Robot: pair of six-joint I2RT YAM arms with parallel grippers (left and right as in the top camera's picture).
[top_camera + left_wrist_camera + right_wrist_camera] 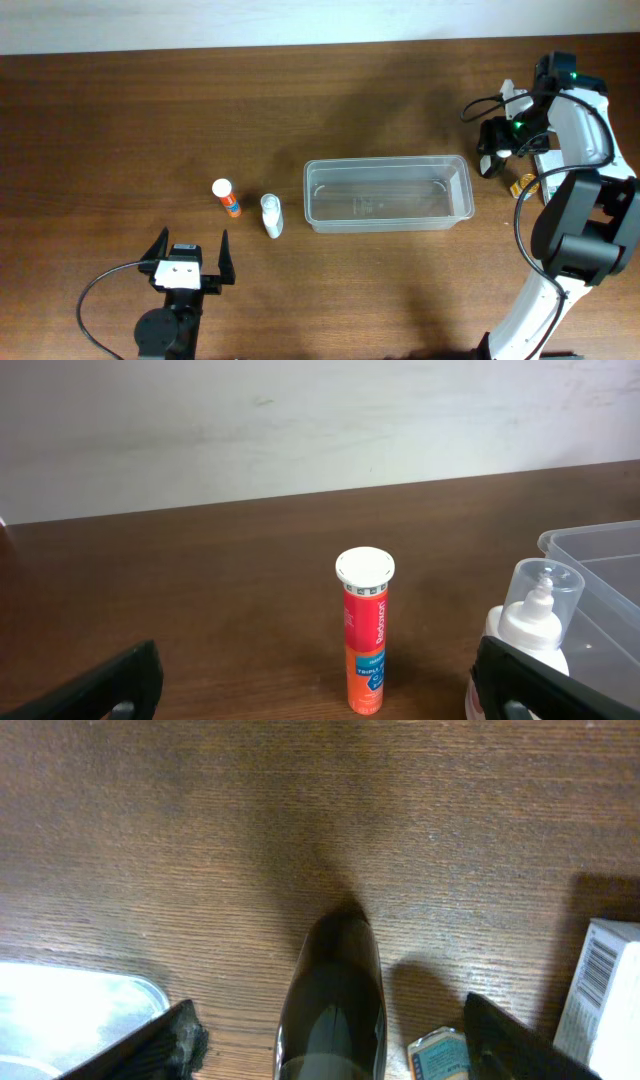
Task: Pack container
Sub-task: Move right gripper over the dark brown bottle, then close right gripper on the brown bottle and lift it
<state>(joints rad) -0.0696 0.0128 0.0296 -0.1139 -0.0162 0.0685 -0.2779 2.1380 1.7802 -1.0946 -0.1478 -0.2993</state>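
Container (388,195) sits empty a bit right of the table's (150,110) middle, long side running left to right. Just off its left end is a white bottle (271,215), then an orange tube (227,198), both upright. Left gripper (193,242) hangs near those two, jaws wide, holding nothing. Right gripper (490,150) is off the container's right end, also wide. A dark glossy thing (330,990) sits between its fingers; can't tell what.
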